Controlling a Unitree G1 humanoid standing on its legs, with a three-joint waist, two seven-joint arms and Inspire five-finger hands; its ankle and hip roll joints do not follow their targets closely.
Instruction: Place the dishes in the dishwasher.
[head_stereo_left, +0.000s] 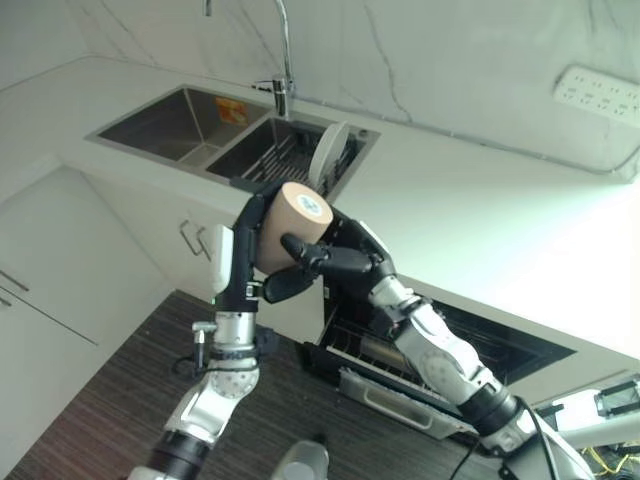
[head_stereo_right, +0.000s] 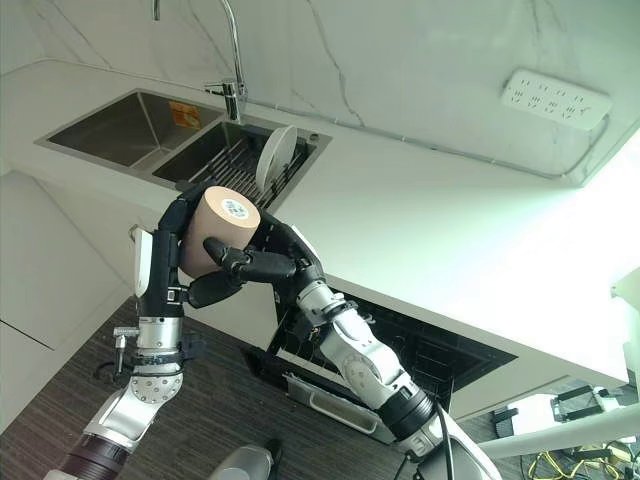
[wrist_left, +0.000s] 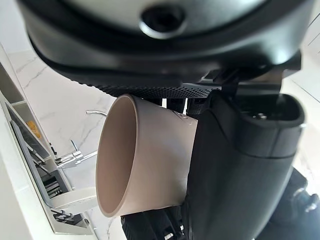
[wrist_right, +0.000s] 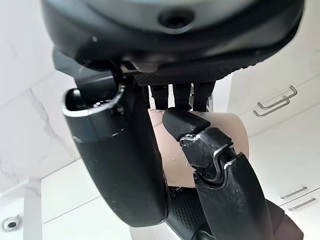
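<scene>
Dishwasher rack (head_stereo_left: 400, 375) open below, unobstructed.

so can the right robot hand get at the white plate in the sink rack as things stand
Probably not: the right robot hand is curled on the beige cup together with the left robot hand; the white plate stands behind them.

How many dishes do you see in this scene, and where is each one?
2. A beige cup is held between the left hand and right hand. A white plate stands upright in the sink rack. Others may be hidden.
</scene>
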